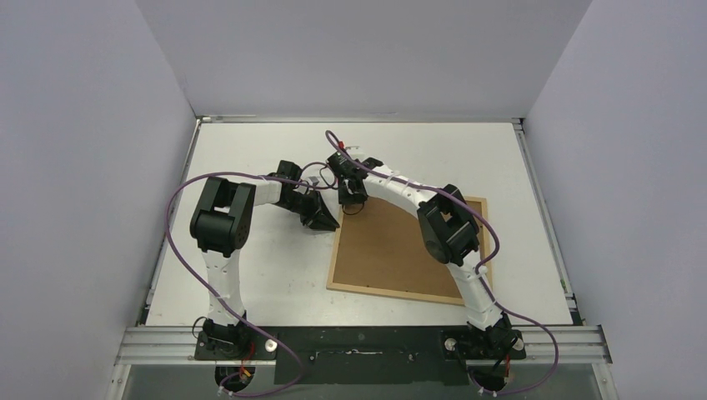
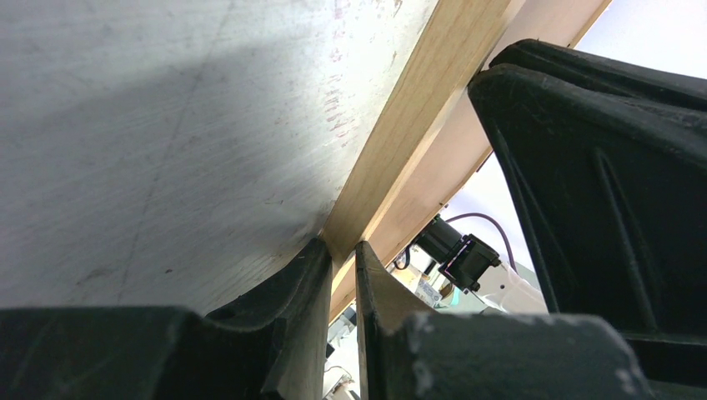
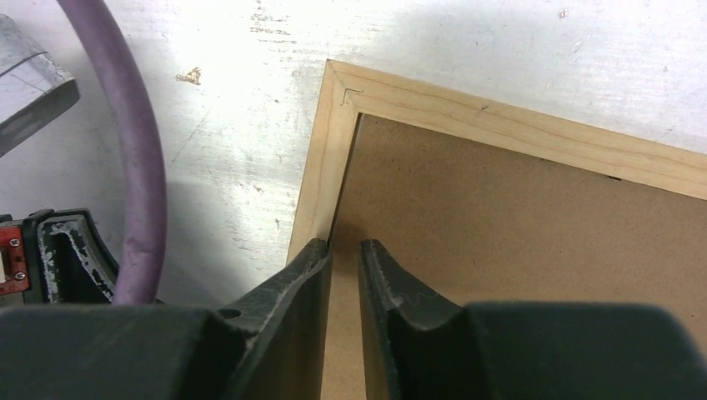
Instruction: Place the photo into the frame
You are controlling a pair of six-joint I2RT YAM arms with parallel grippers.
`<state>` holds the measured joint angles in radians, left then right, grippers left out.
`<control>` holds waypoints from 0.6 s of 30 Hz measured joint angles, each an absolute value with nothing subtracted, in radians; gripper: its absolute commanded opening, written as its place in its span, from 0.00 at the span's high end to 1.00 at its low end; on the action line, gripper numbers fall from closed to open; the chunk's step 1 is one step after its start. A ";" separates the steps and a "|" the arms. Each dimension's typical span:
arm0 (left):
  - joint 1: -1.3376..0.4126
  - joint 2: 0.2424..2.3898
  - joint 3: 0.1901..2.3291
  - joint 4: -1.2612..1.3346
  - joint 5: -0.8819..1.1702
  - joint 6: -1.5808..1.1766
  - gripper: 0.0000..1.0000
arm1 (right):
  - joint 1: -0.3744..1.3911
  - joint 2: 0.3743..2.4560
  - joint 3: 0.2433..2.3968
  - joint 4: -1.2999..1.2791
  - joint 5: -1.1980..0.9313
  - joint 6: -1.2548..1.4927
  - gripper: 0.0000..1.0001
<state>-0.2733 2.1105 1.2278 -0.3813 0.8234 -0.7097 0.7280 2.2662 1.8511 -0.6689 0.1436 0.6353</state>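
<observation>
Closest to the lens, the right hand [image 3: 343, 248] has its two black fingers drawn nearly together with only a slim gap between them. The tips are down at the seam where the frame [image 3: 433, 98] meets its brown backing board [image 3: 517, 275]. Whether it nips anything there I cannot tell.

The frame lies back-up on the white worktop [image 3: 467, 42], right of the middle, under the right arm's reach. The left hand [image 2: 340, 248] comes at the same corner from the side. Its fingers are pressed close, and the pale rail runs straight into the gap between them, so it looks to be pinching that rail. No photo shows in any view, so I can't say where it is.

I'd judge the frame light and stiff, with slender rails that suit a narrow pinch across the wood near a corner, as the left hand has it. The board sits flush in its recess and leaves little to catch, so an edge or corner would have to be teased up first. It looks thin enough to flex if pried hard. A print would be slick and bendy, and best taken by its margin.
</observation>
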 measured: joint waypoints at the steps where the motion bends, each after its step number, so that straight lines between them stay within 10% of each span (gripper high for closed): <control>1: -0.273 2.111 1.228 -0.382 0.823 -0.710 0.86 | 0.728 2.266 1.851 -0.667 0.142 0.632 0.85; 18: -0.271 2.111 1.228 -0.383 0.823 -0.710 0.87 | 0.728 2.260 1.829 -0.637 0.147 0.586 0.89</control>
<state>-0.2714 2.1105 1.2278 -0.3828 0.8230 -0.7101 0.7284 2.2601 1.8290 -0.6369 0.1467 0.5858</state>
